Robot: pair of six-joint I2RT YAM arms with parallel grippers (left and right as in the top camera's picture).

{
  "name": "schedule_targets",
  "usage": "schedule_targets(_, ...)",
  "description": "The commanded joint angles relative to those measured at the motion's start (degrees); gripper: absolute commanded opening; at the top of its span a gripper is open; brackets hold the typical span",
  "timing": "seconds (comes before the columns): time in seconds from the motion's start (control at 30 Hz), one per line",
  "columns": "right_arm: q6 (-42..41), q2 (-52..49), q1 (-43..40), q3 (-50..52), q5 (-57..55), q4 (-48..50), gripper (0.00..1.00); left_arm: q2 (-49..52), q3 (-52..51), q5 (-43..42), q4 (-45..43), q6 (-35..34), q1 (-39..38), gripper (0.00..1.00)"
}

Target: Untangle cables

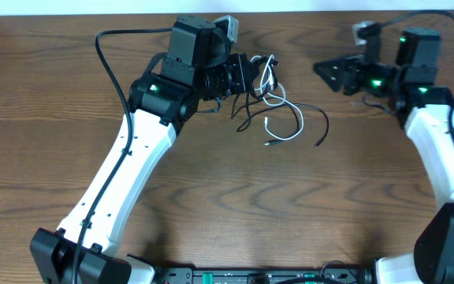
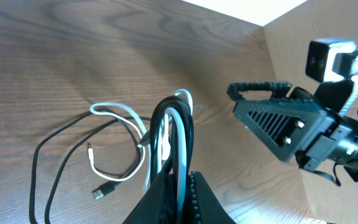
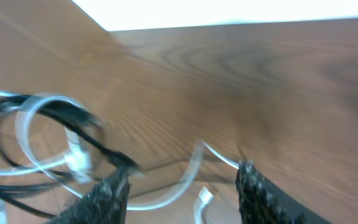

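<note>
The cables, a thin white cord (image 1: 288,136) and a thin black cord (image 1: 324,125), lie tangled on the wooden table behind its middle. My left gripper (image 1: 252,76) is shut on a raised loop of both cords at the tangle's left end. In the left wrist view the black cord (image 2: 42,149) and white cord (image 2: 114,111) trail left from the left gripper (image 2: 180,182), and a dark plug (image 2: 103,190) lies on the wood. My right gripper (image 1: 322,69) hovers open to the right of the tangle, holding nothing. In the right wrist view the right gripper (image 3: 182,186) stands open above a blurred white cord (image 3: 188,177).
A light wall panel (image 2: 316,25) borders the table's far side. The right arm's white link (image 1: 440,150) runs down the right side, the left arm's link (image 1: 124,173) crosses the left half. Bare wood (image 1: 290,213) fills the front.
</note>
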State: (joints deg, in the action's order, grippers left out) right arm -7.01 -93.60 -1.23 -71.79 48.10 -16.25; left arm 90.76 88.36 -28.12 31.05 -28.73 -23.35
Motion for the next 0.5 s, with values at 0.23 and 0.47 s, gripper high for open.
schedule_targets(0.23, -17.3, 1.1, 10.8, -0.1, -1.3, 7.9, 0.51, -0.1, 0.0, 0.2, -0.2, -0.6, 0.1, 0.08)
schedule_targets(0.47, -20.5, 1.1, 11.4, -0.1, -1.5, 9.6, 0.42, -0.1, 0.0, 2.8, -0.2, -2.3, 0.2, 0.08)
